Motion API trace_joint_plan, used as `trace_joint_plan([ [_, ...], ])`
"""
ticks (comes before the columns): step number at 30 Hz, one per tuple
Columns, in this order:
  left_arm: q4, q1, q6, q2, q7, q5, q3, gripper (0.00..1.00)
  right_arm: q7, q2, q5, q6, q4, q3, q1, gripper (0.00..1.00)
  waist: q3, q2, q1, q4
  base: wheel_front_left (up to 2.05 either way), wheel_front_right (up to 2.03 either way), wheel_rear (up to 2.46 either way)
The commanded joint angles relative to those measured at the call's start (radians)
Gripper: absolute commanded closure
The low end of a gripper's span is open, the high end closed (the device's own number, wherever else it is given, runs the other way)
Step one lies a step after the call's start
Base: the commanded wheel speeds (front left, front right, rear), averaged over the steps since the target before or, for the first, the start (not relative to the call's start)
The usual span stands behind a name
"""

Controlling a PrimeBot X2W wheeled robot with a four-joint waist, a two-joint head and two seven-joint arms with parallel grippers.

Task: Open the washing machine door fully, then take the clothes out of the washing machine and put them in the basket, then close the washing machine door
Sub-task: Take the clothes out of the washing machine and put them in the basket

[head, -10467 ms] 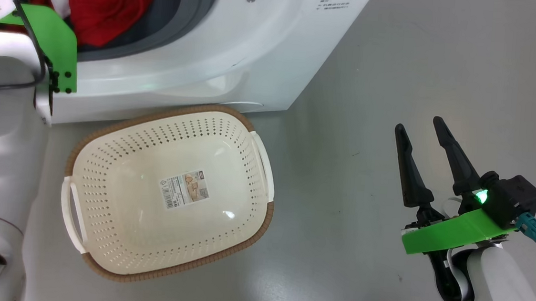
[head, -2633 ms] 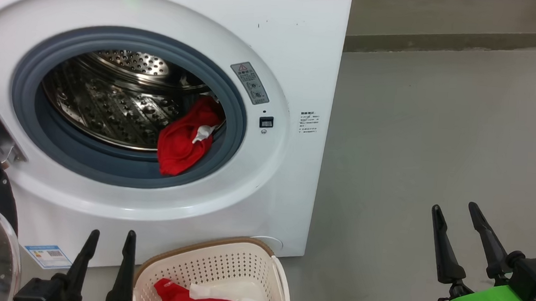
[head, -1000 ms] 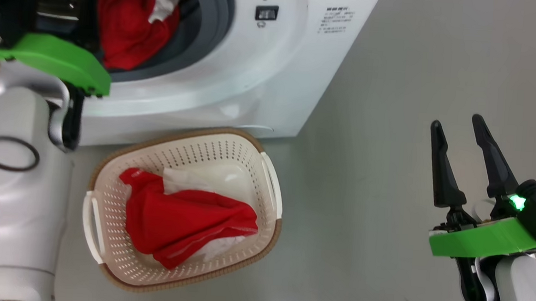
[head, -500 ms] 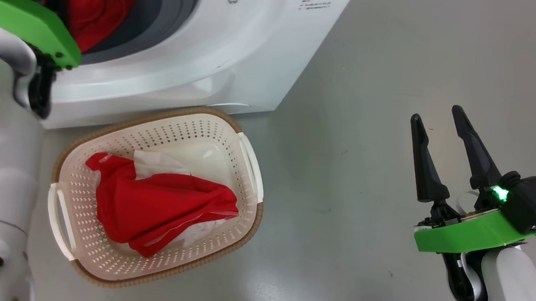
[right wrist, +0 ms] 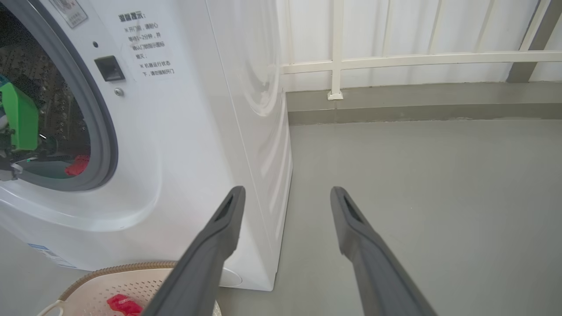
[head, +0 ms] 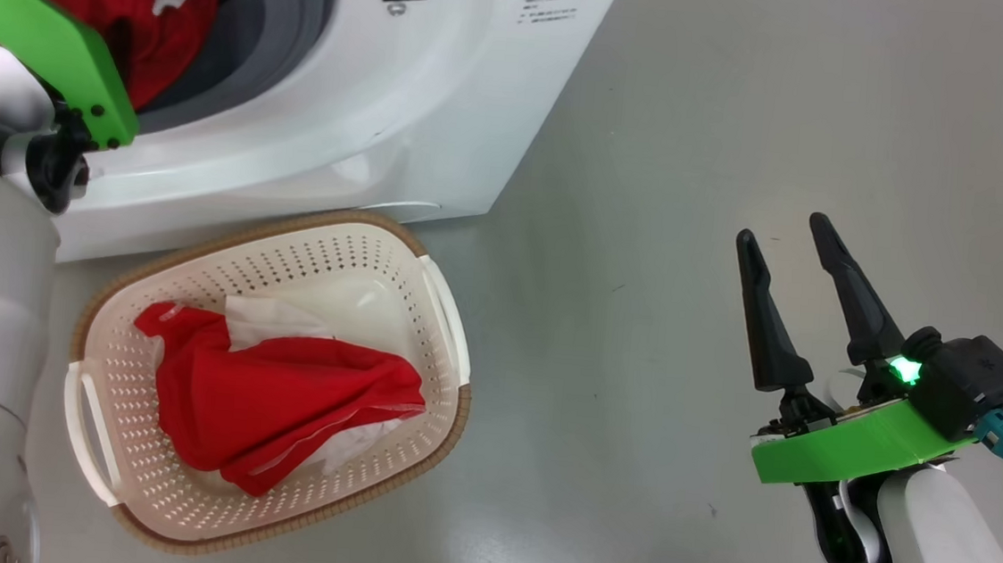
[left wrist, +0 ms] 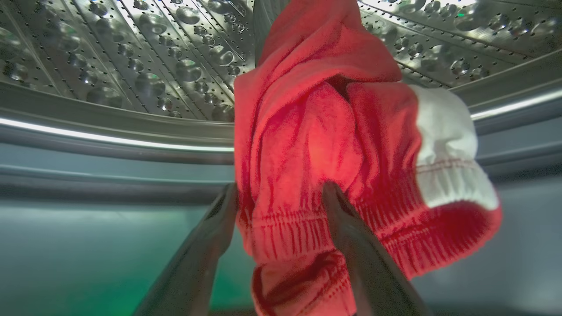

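The white washing machine (head: 362,118) stands at the upper left; its door is out of view. Red and white clothes (head: 129,11) hang over the grey gasket at the drum's mouth. In the left wrist view my left gripper (left wrist: 279,193) is open inside the drum, its fingers straddling a fold of the red garment (left wrist: 316,145) without pinching it. In the head view my left arm reaches into the drum past its green bracket (head: 63,50). The cream basket (head: 444,331) on the floor holds red and white clothes (head: 277,407). My right gripper (head: 787,232) hangs open over bare floor to the right, holding nothing.
Grey floor (head: 747,113) stretches right of the machine. A white railing (right wrist: 395,59) and low kerb run along the back in the right wrist view. The basket (right wrist: 145,281) sits close against the machine's front.
The head camera has kept shifting, so the picture slid left. My left arm has reached deeper into the drum to the red garment. The right gripper stays open and idle.
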Motion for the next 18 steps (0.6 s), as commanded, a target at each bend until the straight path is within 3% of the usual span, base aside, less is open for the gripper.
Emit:
trace_joint_plan([
  [1, -0.017, -0.002, 0.014, 0.046, 0.025, 0.005, 0.002, 0.00, -0.006, -0.009, 0.009, 0.006, -0.020, 0.025, 0.008, 0.00, 0.000, -0.0001, 0.0000, -0.009, 0.00, 0.00, 0.00],
  [6, -0.014, 0.015, 0.015, 0.045, 0.083, 0.001, -0.011, 0.00, -0.006, -0.012, 0.016, 0.006, -0.021, 0.023, 0.009, 0.00, 0.004, -0.0001, 0.0000, -0.020, 0.00, 0.00, 0.00],
  [7, -0.013, 0.016, 0.014, 0.045, 0.085, 0.000, -0.013, 0.56, -0.006, -0.012, 0.017, 0.006, -0.021, 0.023, 0.009, 0.00, 0.005, -0.0001, 0.0000, -0.020, 0.00, 0.00, 0.00],
  [8, -0.013, 0.016, 0.013, 0.046, 0.083, 0.001, -0.016, 1.00, -0.006, -0.011, 0.017, 0.006, -0.020, 0.024, 0.009, 0.00, 0.006, -0.0001, 0.0000, -0.020, 0.00, 0.00, 0.00],
  [12, -0.014, 0.019, 0.004, 0.044, 0.071, 0.001, -0.025, 1.00, -0.006, -0.009, 0.018, 0.006, -0.016, 0.023, 0.006, 0.00, 0.008, -0.0001, 0.0000, -0.017, 0.00, 0.00, 0.00],
  [18, -0.043, 0.023, 0.009, 0.048, -0.062, -0.002, -0.031, 1.00, -0.006, -0.008, 0.021, 0.006, -0.009, 0.016, 0.002, 0.00, 0.008, -0.0001, 0.0000, -0.004, 0.00, 0.00, 0.00],
])
